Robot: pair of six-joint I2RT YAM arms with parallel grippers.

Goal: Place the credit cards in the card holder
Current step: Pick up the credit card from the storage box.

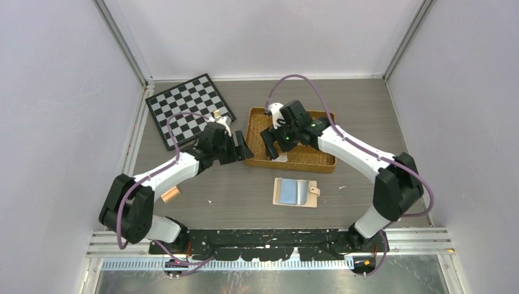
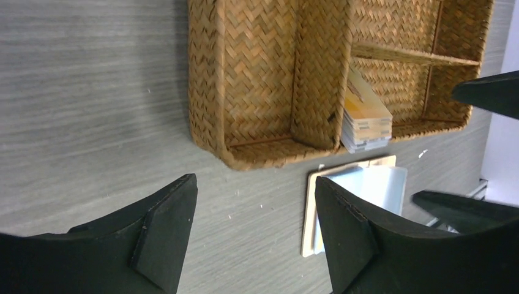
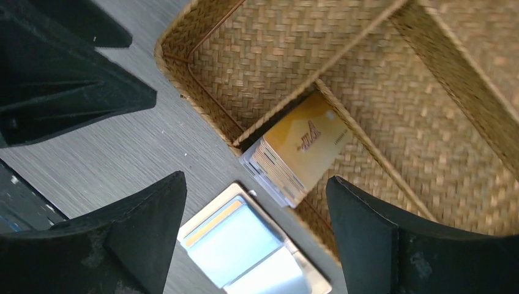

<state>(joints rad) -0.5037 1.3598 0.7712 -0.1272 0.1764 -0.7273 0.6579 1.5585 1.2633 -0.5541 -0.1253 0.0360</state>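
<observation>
The left claw [image 2: 256,187] and right claw [image 3: 257,184] hang released over the bench [image 2: 92,92]. The credit cards [image 3: 300,150] sit stacked in 1 wicker tray [image 2: 257,73] compartment; the card holder [image 3: 245,245] lies open just beside it.

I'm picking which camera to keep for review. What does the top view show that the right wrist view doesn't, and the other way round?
Only the top view shows the chessboard and a small brown packet. Only the right wrist view shows the stack of cards up close in a tray compartment, with a printed orange card on top. Both show the wicker tray and the card holder lying open beside it.
</observation>
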